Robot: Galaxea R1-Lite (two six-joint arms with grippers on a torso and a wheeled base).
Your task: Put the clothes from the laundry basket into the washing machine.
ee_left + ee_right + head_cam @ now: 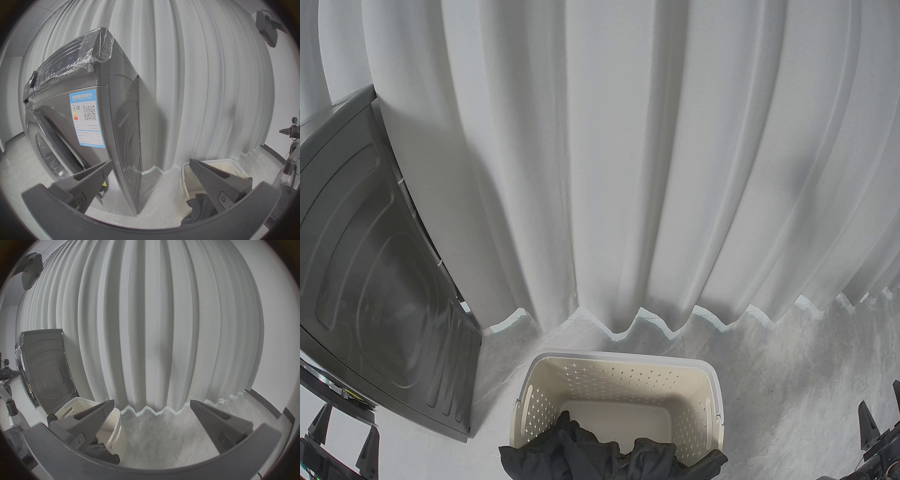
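A cream laundry basket (625,357) stands on the floor in front of me, with dark clothes (600,456) heaped at its near side and draped over the rim. The grey washing machine (375,275) stands to its left, its side panel facing the basket. The left wrist view has its round front door (47,150) and the basket (232,165) with the clothes (203,206). My left gripper (345,431) hovers low at the left, open and empty (151,165). My right gripper (880,403) hovers to the right of the basket, open and empty (151,405); beside it are the basket (75,404) and clothes (101,450).
A white pleated curtain (650,162) hangs right behind the basket and the machine. Pale marbled floor (800,387) spreads to the right of the basket. Plastic wrap (78,53) covers the machine's top panel.
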